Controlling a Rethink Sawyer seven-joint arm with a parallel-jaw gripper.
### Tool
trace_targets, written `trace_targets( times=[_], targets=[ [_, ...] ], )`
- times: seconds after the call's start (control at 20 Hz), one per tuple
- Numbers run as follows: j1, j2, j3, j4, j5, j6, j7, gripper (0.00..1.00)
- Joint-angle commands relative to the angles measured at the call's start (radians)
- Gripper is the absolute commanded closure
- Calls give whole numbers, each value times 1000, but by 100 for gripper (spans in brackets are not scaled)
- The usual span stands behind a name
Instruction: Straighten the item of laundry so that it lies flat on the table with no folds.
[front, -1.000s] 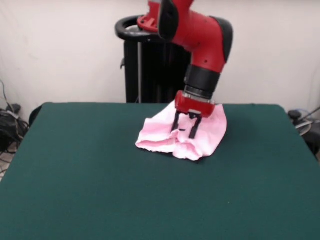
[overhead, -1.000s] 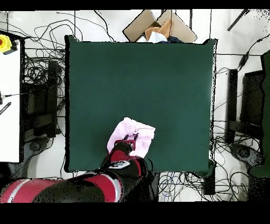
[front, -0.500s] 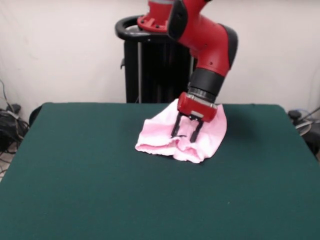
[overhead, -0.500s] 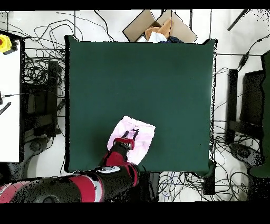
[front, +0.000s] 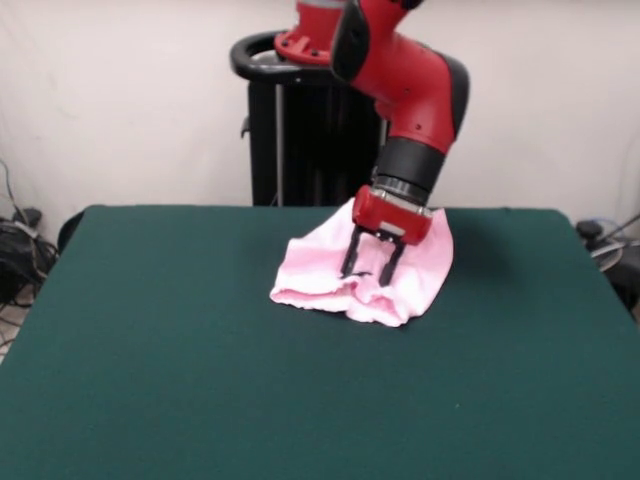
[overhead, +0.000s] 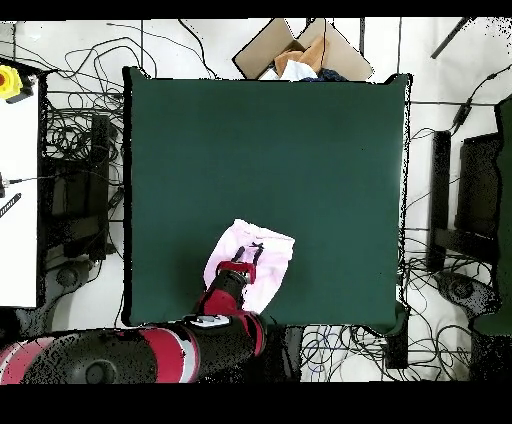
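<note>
Pink pants (front: 345, 275) lie bunched; the gripper (front: 366, 272), fingers apart on them, must next pinch and spread.

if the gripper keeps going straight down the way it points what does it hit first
The gripper points down with its fingers open over the pink pants. It would likely meet that fabric first, with the table directly beneath; the remaining gap is hard to judge.

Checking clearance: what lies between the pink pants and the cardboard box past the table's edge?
In the overhead view, only bare table separates the pants from the box.
</note>
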Motion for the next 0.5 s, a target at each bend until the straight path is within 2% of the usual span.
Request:
trace_targets(
  times=[0.05,0.2,0.5],
  targets=[
    [-46,90,99,-183,125,-17,165,0],
    [-59,81,72,-194,85,-21,133,0],
    [-111,132,95,-274,43,-66,129,0]
  ],
)
